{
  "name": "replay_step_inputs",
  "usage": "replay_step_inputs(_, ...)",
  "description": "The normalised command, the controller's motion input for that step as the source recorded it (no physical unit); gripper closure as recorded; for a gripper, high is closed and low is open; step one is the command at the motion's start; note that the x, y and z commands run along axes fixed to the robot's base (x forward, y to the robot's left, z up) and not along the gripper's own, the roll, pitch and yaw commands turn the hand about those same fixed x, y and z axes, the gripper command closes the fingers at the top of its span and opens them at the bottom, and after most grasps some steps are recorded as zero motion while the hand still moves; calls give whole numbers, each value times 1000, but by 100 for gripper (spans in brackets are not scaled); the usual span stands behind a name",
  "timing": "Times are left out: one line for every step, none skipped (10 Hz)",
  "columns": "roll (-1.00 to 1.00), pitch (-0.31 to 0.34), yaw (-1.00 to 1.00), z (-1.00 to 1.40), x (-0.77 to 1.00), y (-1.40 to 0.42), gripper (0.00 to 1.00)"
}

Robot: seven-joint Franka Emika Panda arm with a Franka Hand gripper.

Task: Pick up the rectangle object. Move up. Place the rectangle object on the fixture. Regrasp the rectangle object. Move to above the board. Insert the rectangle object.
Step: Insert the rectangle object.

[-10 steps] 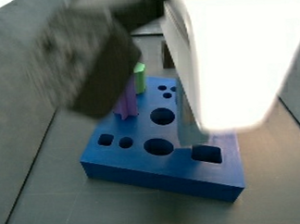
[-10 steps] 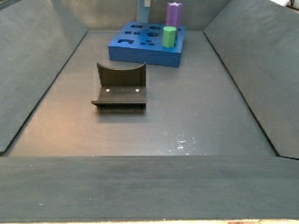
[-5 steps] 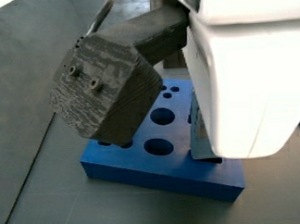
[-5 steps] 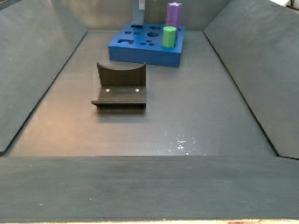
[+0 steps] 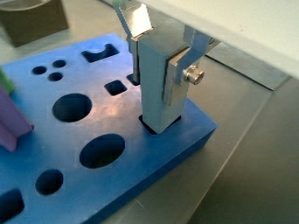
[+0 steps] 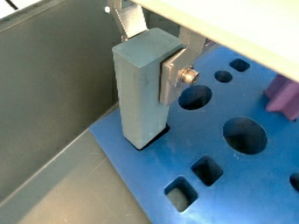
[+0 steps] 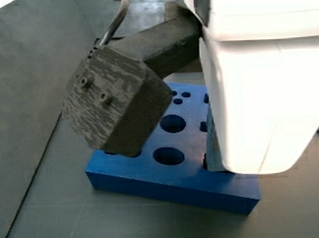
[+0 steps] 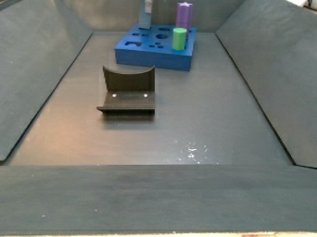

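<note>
The rectangle object (image 5: 159, 87), a blue-grey bar, stands upright with its lower end in a hole at a corner of the blue board (image 5: 128, 109). My gripper (image 5: 160, 54) is shut on its upper part, a silver finger plate (image 5: 181, 72) flat against each of two opposite sides. Another wrist view shows the same grip (image 6: 152, 54) on the bar (image 6: 138, 101) near the board's edge (image 6: 205, 188). In a side view the bar (image 8: 147, 13) shows at the far end of the board (image 8: 148, 57). The dark fixture (image 8: 126, 93) stands nearer, with nothing in it.
A green peg (image 8: 179, 39) and a purple star post (image 8: 184, 14) stand in the board. In a side view the white arm body (image 7: 266, 78) and a dark wrist block (image 7: 115, 98) hide part of the board (image 7: 164, 165). Grey sloped walls (image 8: 44, 83) flank the floor.
The arm and its dark wrist block have shifted over the board, now hiding the green peg and purple post in a side view. The bar moved slightly sideways and down, and is still moving slowly.
</note>
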Motion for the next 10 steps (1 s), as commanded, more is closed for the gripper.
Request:
replay_step_inputs(0,0,-14,0,0,0,100)
replay_step_inputs(0,-43,0,-194,0,-194,100)
replay_step_inputs(0,126,-263,-120,577,26,100)
replay_step_inputs(-6,397,-194,0,374,463,100)
replay_step_inputs(-131,60,151,0,-49,463,100)
replay_step_inputs(-143,0,163,0,-169,289,100)
replay_step_inputs(17,0,0,0,0,0,100)
replay_step_inputs(169,394,-86,0,29,0,100)
replay_step_inputs(54,760,-420,20,143,6,100)
replay_step_inputs(0,51,0,0,17,0,100)
